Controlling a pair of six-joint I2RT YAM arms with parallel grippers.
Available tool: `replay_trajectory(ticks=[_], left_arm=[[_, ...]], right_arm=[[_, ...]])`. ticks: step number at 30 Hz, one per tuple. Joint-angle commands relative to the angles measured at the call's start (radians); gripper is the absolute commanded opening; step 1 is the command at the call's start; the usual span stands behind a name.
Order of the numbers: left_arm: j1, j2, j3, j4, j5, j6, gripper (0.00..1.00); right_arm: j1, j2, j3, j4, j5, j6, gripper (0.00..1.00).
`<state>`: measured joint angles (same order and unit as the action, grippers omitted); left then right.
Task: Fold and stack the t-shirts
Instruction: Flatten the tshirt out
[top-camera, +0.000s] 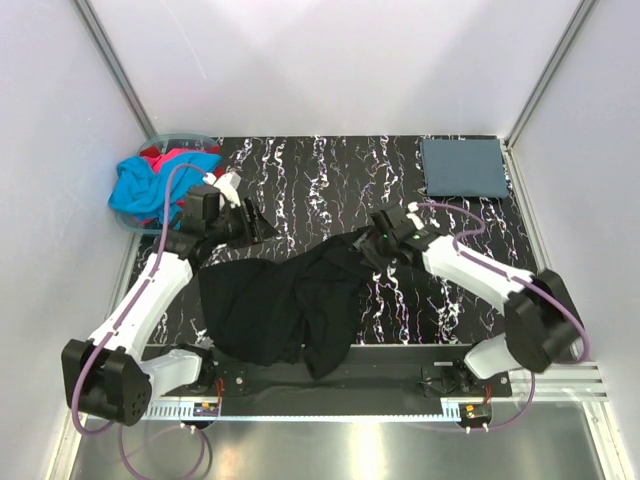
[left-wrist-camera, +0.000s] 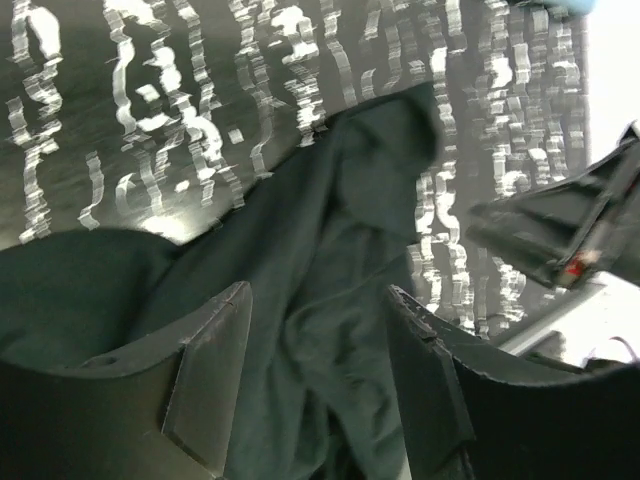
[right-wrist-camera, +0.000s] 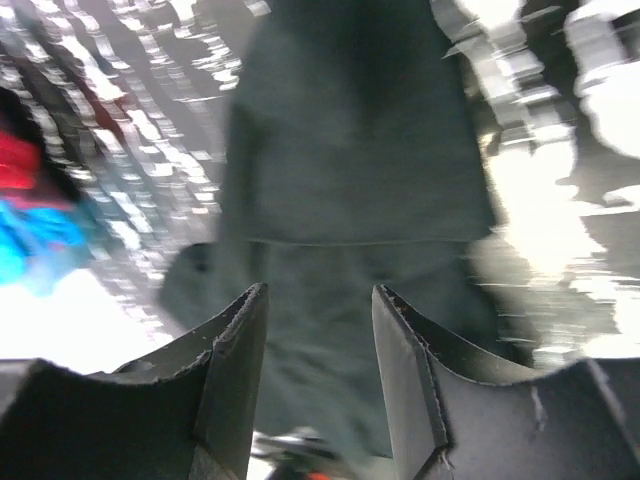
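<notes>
Progress was slight: grey shirt (top-camera: 463, 168) lay folded, black shirt (top-camera: 275, 310) crumpled, cyan shirt (top-camera: 135, 192) heaped; left gripper (top-camera: 258, 224) and right gripper (top-camera: 368, 244) had fingers apart

Black t-shirt (top-camera: 270, 305) crumpled near table edge; slate one (top-camera: 463, 168) folded far-right

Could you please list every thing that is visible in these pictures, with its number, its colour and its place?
black t-shirt: 1, black, crumpled at the near middle of the table
folded t-shirt: 1, blue-grey, far right corner
cyan t-shirt: 1, bright cyan, heaped in the tub
red t-shirt: 1, red, in the tub, partly under the cyan one
tub: 1, pale and translucent, far left corner
table: 1, black with white streaks
left gripper: 1, black, open, by the black t-shirt's far left side
right gripper: 1, black, open, at its far right tip
</notes>
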<state>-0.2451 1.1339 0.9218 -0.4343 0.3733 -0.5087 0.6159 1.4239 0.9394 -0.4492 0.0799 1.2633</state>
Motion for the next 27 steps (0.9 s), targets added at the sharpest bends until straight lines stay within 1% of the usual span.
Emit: replay_trajectory(ticks=[1, 3, 8, 9, 12, 13, 15, 21, 27], left_arm=[[0.001, -0.04, 0.002, -0.011, -0.085, 0.053, 0.6], [0.0, -0.063, -0.006, -0.021, -0.115, 0.068, 0.61], [0.0, -0.106, -0.012, -0.053, -0.194, 0.13, 0.61], [0.0, -0.118, -0.015, -0.058, -0.221, 0.137, 0.61], [0.0, -0.134, -0.024, -0.06, -0.241, 0.142, 0.61], [0.0, -0.138, -0.026, -0.058, -0.237, 0.141, 0.61], [0.0, -0.14, -0.028, -0.06, -0.217, 0.142, 0.61], [0.0, -0.154, -0.034, -0.058, -0.203, 0.141, 0.61], [0.0, -0.151, -0.032, -0.06, -0.198, 0.139, 0.61]], right_arm=[[0.05, 0.09, 0.087, 0.103, 0.0, 0.233, 0.53], [0.083, 0.127, 0.101, 0.109, 0.01, 0.353, 0.5], [0.139, 0.208, 0.153, 0.17, 0.07, 0.461, 0.49], [0.14, 0.222, 0.168, 0.172, 0.063, 0.503, 0.49], [0.142, 0.271, 0.174, 0.172, 0.031, 0.611, 0.48], [0.143, 0.288, 0.176, 0.172, 0.017, 0.625, 0.46], [0.148, 0.3, 0.185, 0.172, 0.02, 0.645, 0.45], [0.15, 0.322, 0.182, 0.17, 0.041, 0.715, 0.45], [0.15, 0.359, 0.18, 0.172, 0.043, 0.749, 0.45]])
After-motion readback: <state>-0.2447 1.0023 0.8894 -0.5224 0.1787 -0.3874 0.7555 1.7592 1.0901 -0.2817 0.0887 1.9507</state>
